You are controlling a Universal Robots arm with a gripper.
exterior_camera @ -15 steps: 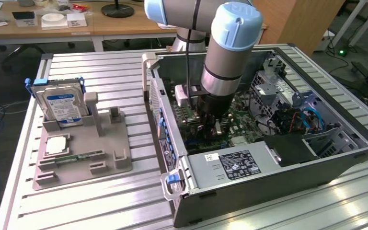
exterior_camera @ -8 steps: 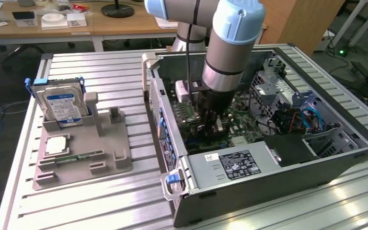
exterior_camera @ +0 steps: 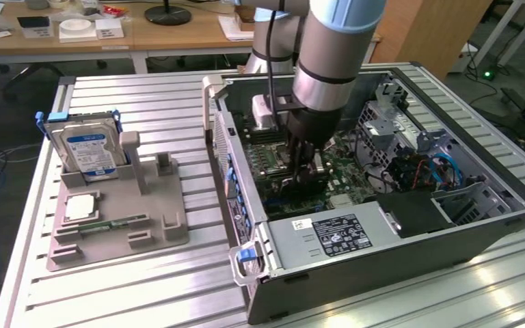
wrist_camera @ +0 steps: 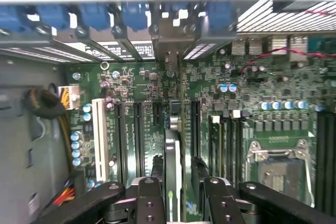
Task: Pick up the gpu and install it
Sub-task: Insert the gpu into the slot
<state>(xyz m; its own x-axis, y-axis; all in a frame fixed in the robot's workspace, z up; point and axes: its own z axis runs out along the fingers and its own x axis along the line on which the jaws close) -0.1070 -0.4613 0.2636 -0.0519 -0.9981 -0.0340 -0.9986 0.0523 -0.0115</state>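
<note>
My gripper (exterior_camera: 301, 179) reaches down into the open computer case (exterior_camera: 481, 229), low over the green motherboard (exterior_camera: 340, 171). In the wrist view the gpu (wrist_camera: 172, 150) shows edge-on as a thin dark card standing upright in a motherboard slot, running toward the rear brackets (wrist_camera: 168, 40). It lies between the two black fingers (wrist_camera: 149, 200) of my gripper (wrist_camera: 177, 174). A narrow gap shows between the card and the other finger (wrist_camera: 215, 200), so the jaws stand slightly apart around it, open.
On the grey fixture tray (exterior_camera: 158, 229) at the exterior view's left stand a silver hard drive (exterior_camera: 85, 147) and a green memory stick (exterior_camera: 112, 224). Inside the case are the power supply (exterior_camera: 335, 236), blue and red cables (exterior_camera: 418, 171), the CPU socket (wrist_camera: 275, 163) and blue slot latches (wrist_camera: 94, 17).
</note>
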